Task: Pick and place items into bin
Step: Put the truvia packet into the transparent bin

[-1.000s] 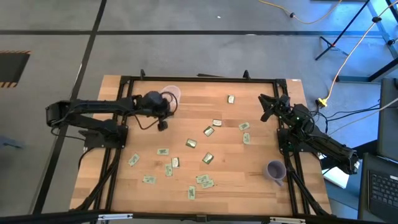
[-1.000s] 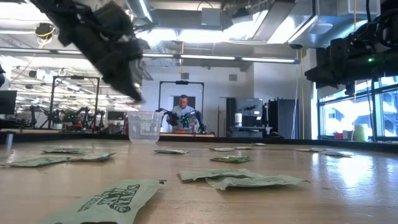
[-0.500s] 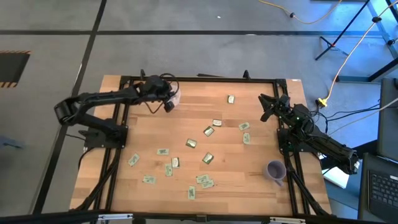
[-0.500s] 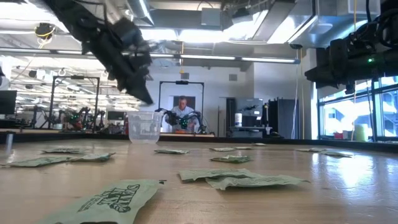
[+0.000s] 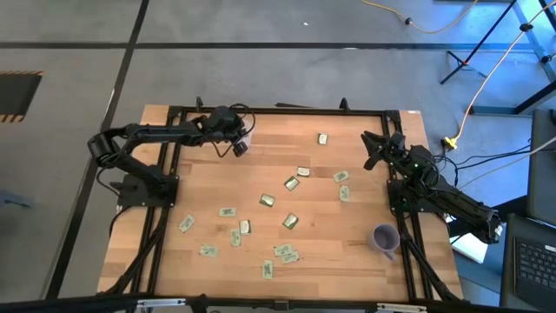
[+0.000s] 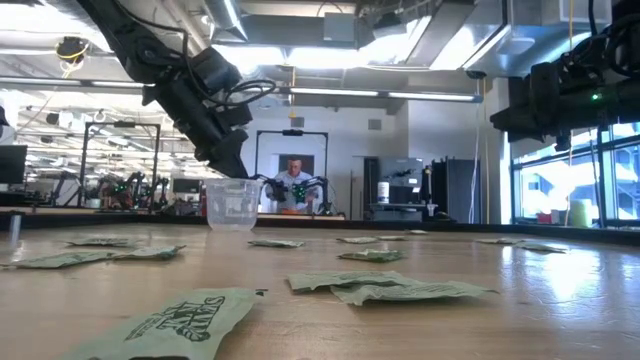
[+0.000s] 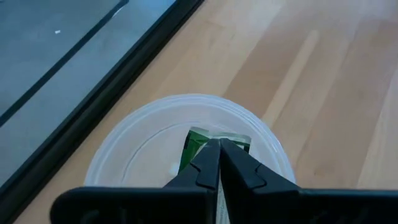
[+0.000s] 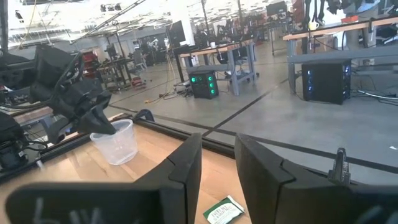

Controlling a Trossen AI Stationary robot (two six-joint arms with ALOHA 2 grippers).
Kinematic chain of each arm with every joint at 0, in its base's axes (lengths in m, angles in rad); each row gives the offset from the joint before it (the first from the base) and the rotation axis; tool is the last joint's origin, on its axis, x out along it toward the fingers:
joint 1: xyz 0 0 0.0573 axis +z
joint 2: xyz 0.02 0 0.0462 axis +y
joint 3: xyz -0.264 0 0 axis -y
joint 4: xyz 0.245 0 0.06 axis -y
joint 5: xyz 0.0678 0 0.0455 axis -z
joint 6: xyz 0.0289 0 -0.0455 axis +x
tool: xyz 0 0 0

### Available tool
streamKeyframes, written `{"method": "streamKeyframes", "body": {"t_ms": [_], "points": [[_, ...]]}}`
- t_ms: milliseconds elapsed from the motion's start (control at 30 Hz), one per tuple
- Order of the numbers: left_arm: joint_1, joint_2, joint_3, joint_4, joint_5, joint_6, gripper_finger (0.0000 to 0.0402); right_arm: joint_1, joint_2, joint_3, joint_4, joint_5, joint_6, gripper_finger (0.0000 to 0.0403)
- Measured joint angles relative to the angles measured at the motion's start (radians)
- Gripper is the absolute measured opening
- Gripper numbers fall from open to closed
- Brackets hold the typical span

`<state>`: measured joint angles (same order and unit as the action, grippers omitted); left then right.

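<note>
The clear cup [image 7: 186, 109] stands on its base near the table's far left corner and also shows in the low view [image 6: 232, 203]. My left gripper [image 7: 219, 149] hangs just above its open mouth [image 6: 240, 172], shut on a green packet [image 7: 200, 138]. In the high view my left gripper [image 5: 236, 144] covers most of the cup [image 5: 247, 130]. Many green and gold packets [image 5: 268, 200] lie flat across the table's middle and near part. My right gripper [image 5: 372, 149] waits open above the table's far right side. My left gripper pinches a green packet between its two fingers, which come from above and point down into the cup's mouth. The packet's free end [image 7: 198, 135] sticks out past the fingertips, lifted clear of the table, hanging over the cup's inside.
A purple cup [image 5: 385, 237] stands near the right edge toward the near side. A black frame [image 5: 278, 109] runs along the table's edges. Loose packets lie close in the low view [image 6: 390, 288]. A person sits in the room beyond the table [image 6: 294, 180].
My left gripper has moved toward the table's far edge, from beside the clear cup to over it, and has come down a little toward the rim, staying shut. The arm has stretched out farther along the far left side. The right arm kept still.
</note>
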<state>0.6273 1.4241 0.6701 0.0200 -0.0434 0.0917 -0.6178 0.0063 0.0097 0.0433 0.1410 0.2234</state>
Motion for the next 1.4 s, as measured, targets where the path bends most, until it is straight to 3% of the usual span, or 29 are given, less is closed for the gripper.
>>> {"method": "streamKeyframes", "body": {"t_ms": [300, 433, 633, 933, 1200, 1400], "points": [[0.005, -0.036, 0.000, -0.004, -0.040, -0.015, 0.0038, 0.000, 0.000, 0.000, 0.016, -0.013, 0.087, 0.0102], [-0.002, -0.149, 0.000, -0.004, -0.006, -0.060, 0.0035, 0.000, 0.012, 0.023, 0.015, -0.123, 0.024, 0.0102], [-0.022, -0.372, 0.000, -0.002, 0.044, -0.129, 0.0032, 0.000, 0.122, 0.110, 0.016, -0.135, -0.019, 0.0102], [-0.080, -0.574, 0.000, -0.024, 0.045, -0.168, 0.0033, 0.015, 0.458, 0.315, -0.058, -0.136, -0.037, 0.0102], [-0.116, -0.587, 0.000, -0.024, 0.045, -0.202, 0.0033, 0.019, 0.899, 0.589, -0.306, -0.135, 0.034, 0.0102], [-0.130, -0.569, 0.000, -0.024, 0.044, -0.202, 0.0032, 0.010, 1.223, 0.763, -0.324, -0.135, 0.034, 0.0102]]}}
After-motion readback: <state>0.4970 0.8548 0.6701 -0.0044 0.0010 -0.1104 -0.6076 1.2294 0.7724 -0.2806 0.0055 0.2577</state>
